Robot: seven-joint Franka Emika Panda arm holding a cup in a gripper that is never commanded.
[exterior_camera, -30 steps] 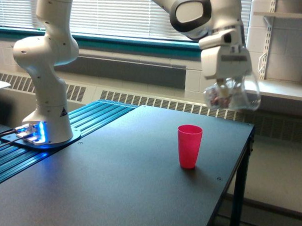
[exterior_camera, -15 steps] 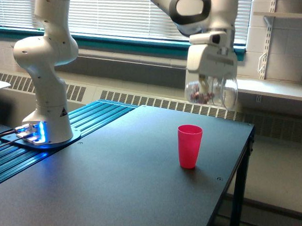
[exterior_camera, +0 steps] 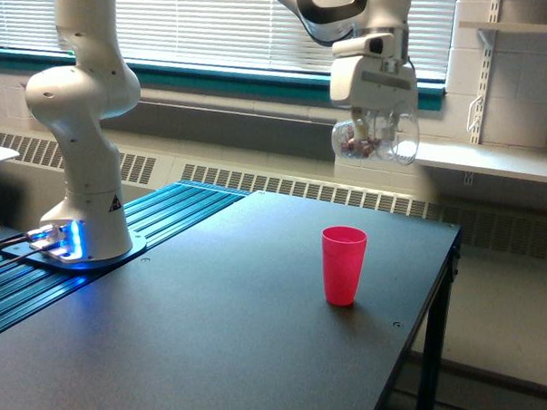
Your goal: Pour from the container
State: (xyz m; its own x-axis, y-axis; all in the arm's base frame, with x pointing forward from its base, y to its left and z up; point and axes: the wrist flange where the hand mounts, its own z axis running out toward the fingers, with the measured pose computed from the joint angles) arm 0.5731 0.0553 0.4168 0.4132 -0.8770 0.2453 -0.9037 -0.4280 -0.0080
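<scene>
Window blinds [exterior_camera: 202, 26] back a dark table [exterior_camera: 215, 326]; the gripper [exterior_camera: 376, 135] clamps the tipped clear container [exterior_camera: 375, 140] high above the upright pink cup [exterior_camera: 344, 264].

Container [exterior_camera: 376, 139]: clear see-through plastic cup, lying on its side, held in the air directly under the gripper [exterior_camera: 376, 126], fingers clamped across its middle. Small brownish-purple bits sit inside, gathered toward the end on the exterior view's left. The other end looks empty, glassy.
</scene>
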